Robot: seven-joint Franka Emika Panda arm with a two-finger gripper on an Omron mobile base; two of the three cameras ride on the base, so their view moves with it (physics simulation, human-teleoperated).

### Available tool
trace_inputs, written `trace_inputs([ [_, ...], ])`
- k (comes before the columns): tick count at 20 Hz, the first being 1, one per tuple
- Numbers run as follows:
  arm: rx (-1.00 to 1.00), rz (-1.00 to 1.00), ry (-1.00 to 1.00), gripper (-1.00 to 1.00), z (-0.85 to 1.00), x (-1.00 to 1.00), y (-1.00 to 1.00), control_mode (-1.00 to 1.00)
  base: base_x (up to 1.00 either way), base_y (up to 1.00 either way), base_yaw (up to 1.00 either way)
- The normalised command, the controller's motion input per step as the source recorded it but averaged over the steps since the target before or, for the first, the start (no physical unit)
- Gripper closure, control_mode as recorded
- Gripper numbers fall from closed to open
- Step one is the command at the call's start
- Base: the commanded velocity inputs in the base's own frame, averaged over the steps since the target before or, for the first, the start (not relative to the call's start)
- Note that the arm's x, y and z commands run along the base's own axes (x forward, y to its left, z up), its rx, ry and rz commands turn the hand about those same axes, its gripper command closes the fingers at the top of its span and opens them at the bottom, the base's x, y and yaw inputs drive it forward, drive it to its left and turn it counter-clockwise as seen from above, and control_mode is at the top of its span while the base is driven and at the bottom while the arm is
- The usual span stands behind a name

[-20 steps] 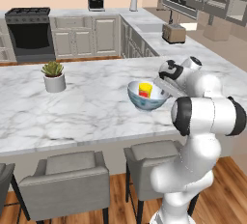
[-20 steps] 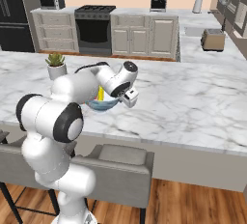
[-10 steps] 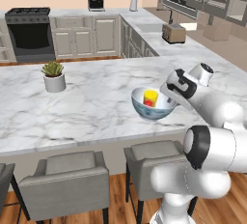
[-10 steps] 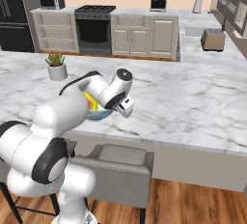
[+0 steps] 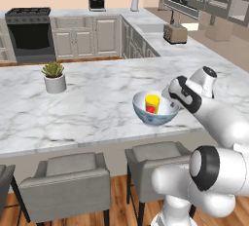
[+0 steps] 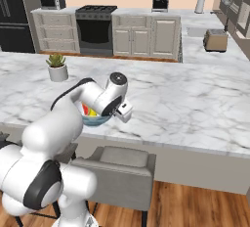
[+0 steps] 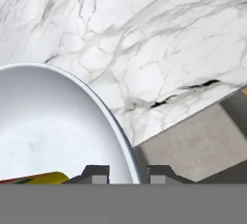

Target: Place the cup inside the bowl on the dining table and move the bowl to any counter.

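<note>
The bowl, white inside and bluish-grey outside, is at the front edge of the dining table. The yellow cup with its red patch stands inside it. My gripper is shut on the bowl's right rim. In the hand view the rim of the bowl runs between the two fingertips of the gripper, and a bit of the cup shows at the bottom left. From the right base view the bowl and cup peek out behind my forearm.
A potted plant stands on the table's far left. Grey stools sit under the table's front edge. A counter with a toaster runs along the back right, and a stove sits at the back left.
The arm has drawn the bowl, with the cup in it, from the middle of the table toward its front edge. The grip on the rim is unchanged.
</note>
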Motion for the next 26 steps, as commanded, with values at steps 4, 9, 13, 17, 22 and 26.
trace_inputs([
  [4,-0.03,-0.02,0.0,1.0,0.01,-0.14,0.0,-1.0,0.0,0.0,0.0],
  [9,-0.03,-0.03,0.01,1.0,0.04,-0.12,0.0,-1.0,0.0,0.0,0.0],
  [13,0.0,0.0,0.0,1.0,0.0,-0.01,0.0,-1.0,0.0,0.0,0.0],
  [17,0.0,0.0,0.0,1.0,0.0,0.0,0.0,-1.0,0.0,0.0,0.0],
  [22,0.0,0.0,0.0,1.0,0.0,0.0,0.0,1.0,-0.09,0.02,0.0],
  [26,0.0,0.0,0.0,1.0,0.0,0.0,0.0,1.0,-0.07,0.51,-0.04],
])
